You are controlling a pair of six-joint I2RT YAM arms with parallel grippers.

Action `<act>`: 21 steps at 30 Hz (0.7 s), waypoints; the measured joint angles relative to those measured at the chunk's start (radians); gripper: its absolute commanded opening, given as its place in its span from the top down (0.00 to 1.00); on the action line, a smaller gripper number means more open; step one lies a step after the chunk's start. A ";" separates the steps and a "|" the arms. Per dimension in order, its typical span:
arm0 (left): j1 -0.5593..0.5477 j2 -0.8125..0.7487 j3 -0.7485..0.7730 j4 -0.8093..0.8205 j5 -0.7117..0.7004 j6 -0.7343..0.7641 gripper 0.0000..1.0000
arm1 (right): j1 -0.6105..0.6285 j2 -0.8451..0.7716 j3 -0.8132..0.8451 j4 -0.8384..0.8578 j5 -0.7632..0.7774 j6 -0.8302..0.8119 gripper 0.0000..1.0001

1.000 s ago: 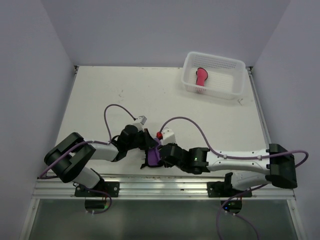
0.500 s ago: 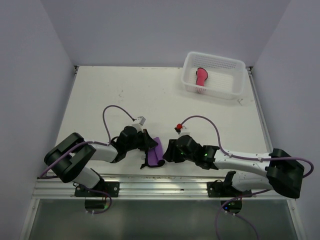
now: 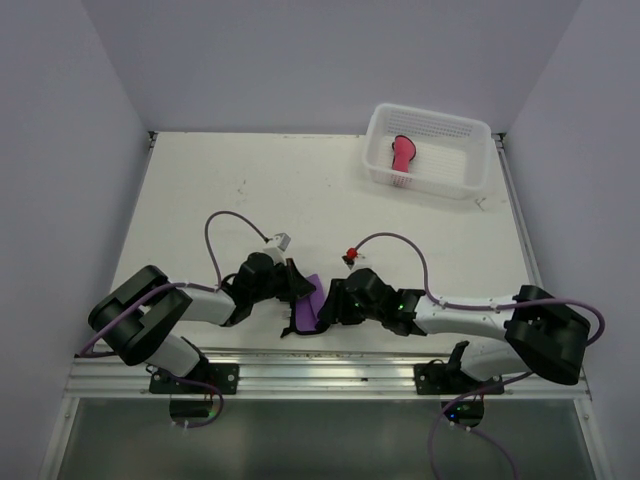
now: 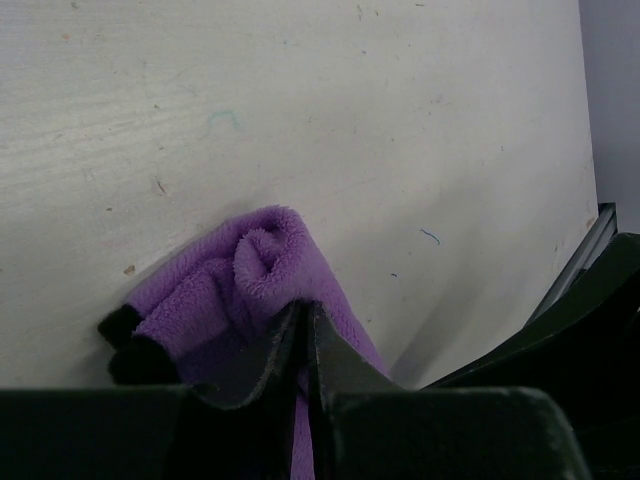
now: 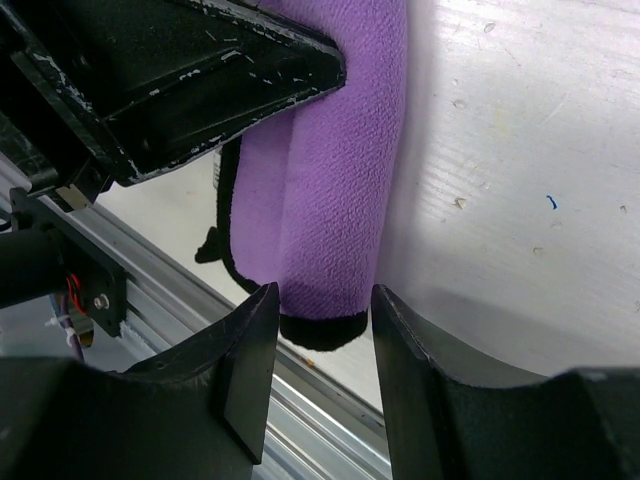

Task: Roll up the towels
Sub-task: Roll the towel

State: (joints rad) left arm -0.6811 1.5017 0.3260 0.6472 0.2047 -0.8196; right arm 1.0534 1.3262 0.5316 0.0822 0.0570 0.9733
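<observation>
The purple towel (image 3: 309,304) lies as a short thick roll with a black hem near the table's front edge. My left gripper (image 3: 297,291) is shut on it. In the left wrist view the fingertips (image 4: 305,310) pinch the purple towel (image 4: 262,268) at its spiral end. My right gripper (image 3: 331,305) is open. In the right wrist view its gripper (image 5: 322,300) straddles the black-hemmed end of the purple roll (image 5: 335,160), a finger on each side. The pink-red towel (image 3: 402,152) lies rolled in the white basket (image 3: 470,165).
The basket stands at the back right of the table. A metal rail (image 3: 330,362) runs along the front edge just below the purple towel and shows in the right wrist view (image 5: 330,425). The left gripper's black finger (image 5: 200,70) sits above the roll there.
My right gripper drew back to the right off the purple towel, then came left again to its end. The left gripper has stayed shut on the towel.
</observation>
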 measured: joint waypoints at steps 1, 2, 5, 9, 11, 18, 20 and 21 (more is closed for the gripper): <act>0.000 0.000 -0.002 0.002 0.000 0.000 0.89 | 0.000 0.003 0.000 0.004 0.000 0.003 0.54; 0.000 0.000 -0.003 0.004 -0.001 0.000 0.89 | 0.000 0.007 -0.001 0.009 -0.001 0.004 0.54; 0.000 0.000 -0.005 0.008 -0.002 0.000 0.89 | -0.001 0.014 -0.009 0.025 -0.001 0.008 0.54; 0.000 0.000 -0.009 0.015 -0.003 0.000 0.90 | -0.003 0.039 -0.023 0.053 -0.010 0.017 0.54; 0.000 0.000 -0.010 0.016 -0.003 0.000 0.90 | -0.006 0.060 -0.024 0.072 -0.023 0.023 0.54; 0.000 0.000 -0.013 0.019 -0.004 -0.001 0.90 | -0.007 0.107 -0.029 0.131 -0.045 0.037 0.57; 0.000 0.000 -0.016 0.023 -0.005 -0.004 0.91 | -0.008 0.117 -0.029 0.143 -0.049 0.039 0.59; 0.000 0.000 -0.017 0.025 -0.006 -0.007 0.91 | -0.007 0.123 -0.029 0.150 -0.050 0.040 0.60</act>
State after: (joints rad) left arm -0.6807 1.5013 0.3092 0.6724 0.1986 -0.8265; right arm 1.0462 1.4490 0.5022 0.2321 0.0071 1.0138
